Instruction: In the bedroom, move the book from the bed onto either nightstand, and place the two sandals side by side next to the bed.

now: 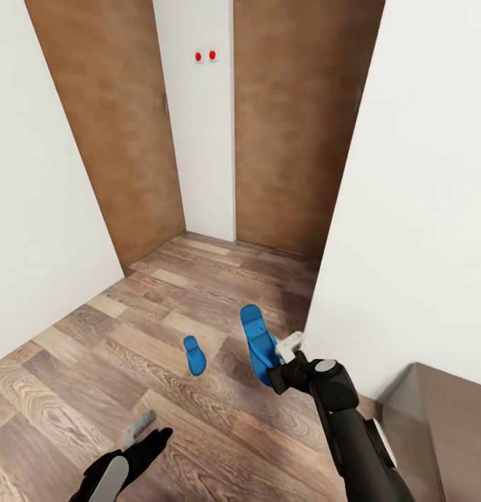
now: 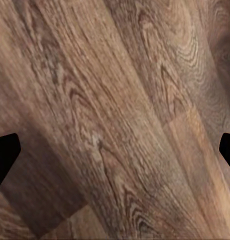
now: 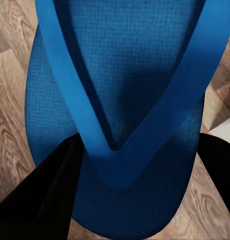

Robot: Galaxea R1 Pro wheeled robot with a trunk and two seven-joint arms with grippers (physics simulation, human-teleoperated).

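— Holding one blue sandal (image 1: 258,341) in the right gripper (image 1: 281,366), fingers pinching its near end; sandal hanging off the floor, long axis running from the gripper out toward 11 o'clock in the head view; right wrist view confirming it, dark fingers (image 3: 40,195) either side of the sole, strap's V (image 3: 115,145) pointing back toward the gripper.

— And the other sandal (image 1: 194,355)?

— Lying alone on the wood-plank floor (image 1: 94,348); roughly 9 o'clock from the held one, near but not touching; heel-to-toe axis close to 12–6; sitting at about 1 o'clock from the left gripper (image 1: 139,429), so nearer to the left arm than to the loaded right.

— Left gripper's state?

— Spread and carrying nothing; fingertips (image 2: 6,152) just peeking in at the two edges of the left wrist view, bare planks between.

— Bed, book, nightstand?

— Out of these frames; two brown doors (image 1: 286,125) and white walls ahead, a dark cabinet corner (image 1: 436,418) at 4 o'clock; probably a turn of the base needed before any placing.
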